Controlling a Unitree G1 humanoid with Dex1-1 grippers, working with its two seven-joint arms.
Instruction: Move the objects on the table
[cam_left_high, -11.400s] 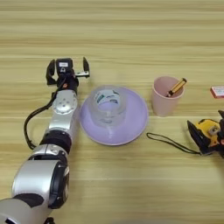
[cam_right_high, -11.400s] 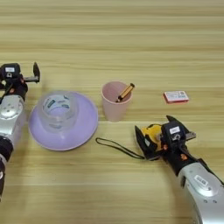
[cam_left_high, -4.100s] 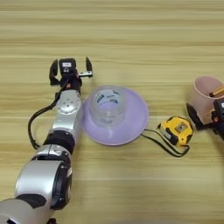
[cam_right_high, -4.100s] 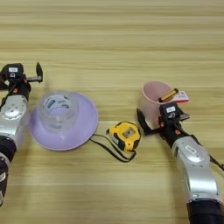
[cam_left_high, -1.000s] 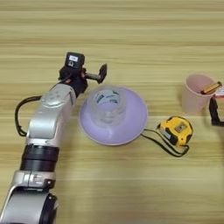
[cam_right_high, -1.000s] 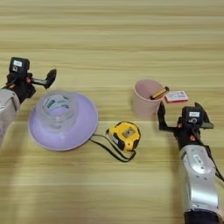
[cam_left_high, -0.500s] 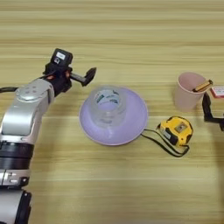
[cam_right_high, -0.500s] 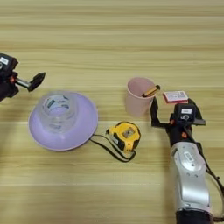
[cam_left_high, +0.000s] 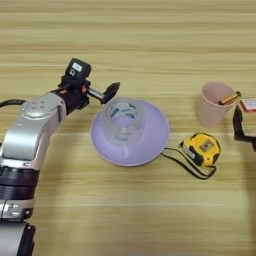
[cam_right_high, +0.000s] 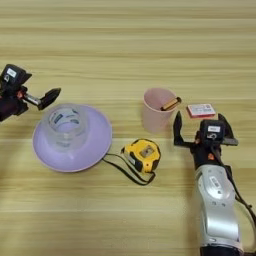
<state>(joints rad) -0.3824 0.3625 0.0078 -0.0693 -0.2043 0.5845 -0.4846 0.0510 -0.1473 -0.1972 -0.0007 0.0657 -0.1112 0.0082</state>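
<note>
Right eye view: tape measure lies nearest on the tabletop; the right pincer, fingers apart, stands just right of the pink cup, having backed off it. Left pincer, apart, has swung beside the tape roll on its purple plate.

No text, label or number can be read anywhere.

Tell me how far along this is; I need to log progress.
Nothing is in hand: the right tool stands open beside the pink cup, free of it. The tape measure lies by the purple plate. The left tool nears the clear tape roll, untouched.
</note>
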